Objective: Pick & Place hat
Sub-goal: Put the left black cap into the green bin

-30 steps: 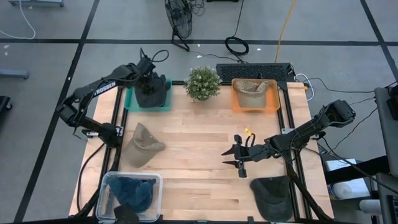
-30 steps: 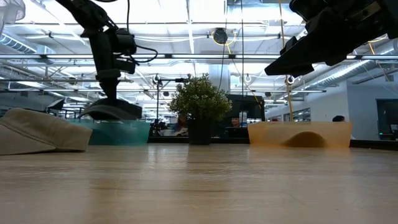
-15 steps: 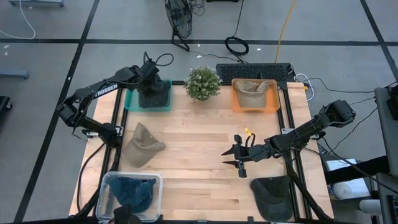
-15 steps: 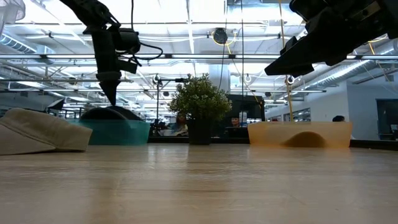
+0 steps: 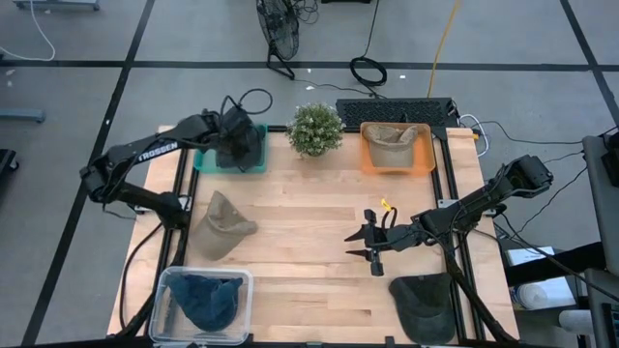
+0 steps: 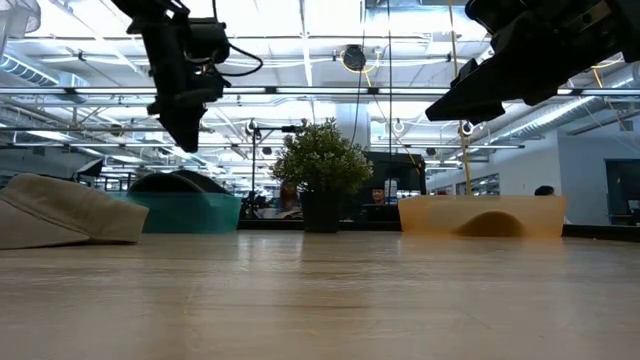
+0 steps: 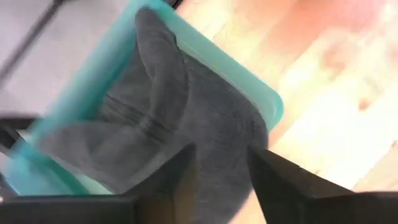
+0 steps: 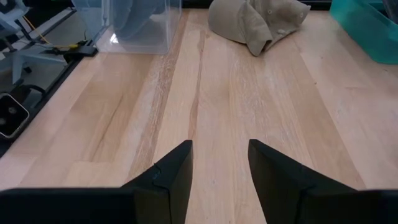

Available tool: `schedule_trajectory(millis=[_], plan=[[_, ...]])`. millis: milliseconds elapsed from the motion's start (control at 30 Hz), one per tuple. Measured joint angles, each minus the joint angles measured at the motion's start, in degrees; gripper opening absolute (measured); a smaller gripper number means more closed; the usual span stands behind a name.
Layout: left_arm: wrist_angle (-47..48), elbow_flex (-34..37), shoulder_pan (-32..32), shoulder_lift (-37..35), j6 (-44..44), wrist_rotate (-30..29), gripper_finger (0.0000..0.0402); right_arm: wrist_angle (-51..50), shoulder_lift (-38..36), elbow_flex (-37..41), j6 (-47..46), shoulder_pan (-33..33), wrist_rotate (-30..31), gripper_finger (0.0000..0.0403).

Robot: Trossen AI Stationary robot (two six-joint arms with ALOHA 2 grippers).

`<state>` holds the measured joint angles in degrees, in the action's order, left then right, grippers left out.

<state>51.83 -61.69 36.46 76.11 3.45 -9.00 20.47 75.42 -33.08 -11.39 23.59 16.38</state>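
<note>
Wood table (image 5: 309, 242) under bright ceiling lights; both grippers' jaws apart, empty

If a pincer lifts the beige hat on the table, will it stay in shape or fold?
The beige hat will probably sag: its crown is already creased and collapsed in the right wrist view. It looks like light cloth. It lies flat on the wood, so it is unlikely to roll.

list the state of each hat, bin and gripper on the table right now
left gripper: open, empty, above teal bin
dark grey hat: lying in teal bin
tan hat: loose on table
beige hat: in orange bin
blue hat: in clear bin
right gripper: open, empty
</note>
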Motion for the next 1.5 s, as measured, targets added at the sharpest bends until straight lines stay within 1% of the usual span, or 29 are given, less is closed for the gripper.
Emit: schedule_trajectory(millis=[100, 267, 433, 567, 700, 867, 1033, 1167, 1367, 1500], plan=[[-0.63, 0.86, -1.49, 0.82, 4.14, -0.06, 0.0119, 1.2, -0.01, -0.01, -0.13, 0.02, -0.02, 0.0144], [-2.75, 3.32, -1.47, 0.78, 4.86, -0.93, 0.0073, 1.59, -0.02, -0.02, -0.14, 0.11, -0.13, 0.0144], [-2.93, 7.01, 1.84, 0.81, 4.61, -5.81, 0.0037, 1.57, -0.02, -0.02, -0.05, 0.11, -0.13, 0.0144], [-4.91, 9.89, 5.65, 0.79, 4.32, -6.26, 0.0021, 1.53, -0.02, -0.02, 0.06, 0.11, -0.15, 0.0144], [-7.79, 12.55, 7.75, 0.79, 3.79, -5.49, 0.0013, 0.93, -0.02, -0.02, 0.08, 0.11, -0.17, 0.0144], [-9.02, 14.75, 8.16, 0.81, 3.25, -5.05, 0.0011, 0.69, 0.0, -0.02, 0.08, 0.13, -0.13, 0.0144], [-10.08, 16.48, 7.16, 0.81, 3.49, -8.24, 0.0011, 0.72, -0.01, -0.02, -0.06, 0.13, -0.12, 0.0144], [-10.12, 16.81, 6.53, 0.81, 4.19, -9.31, 0.001, 0.86, -0.01, -0.02, -0.32, 0.13, -0.11, 0.0144], [-9.97, 16.81, 6.54, 0.81, 4.18, -9.41, 0.001, 1.12, -0.01, -0.02, -0.34, 0.13, -0.11, 0.0144], [-8.52, 16.39, 6.54, 0.47, 1.57, -8.37, 0.001, 1.08, -0.02, -0.02, -0.31, 0.13, -0.12, 0.0144]])
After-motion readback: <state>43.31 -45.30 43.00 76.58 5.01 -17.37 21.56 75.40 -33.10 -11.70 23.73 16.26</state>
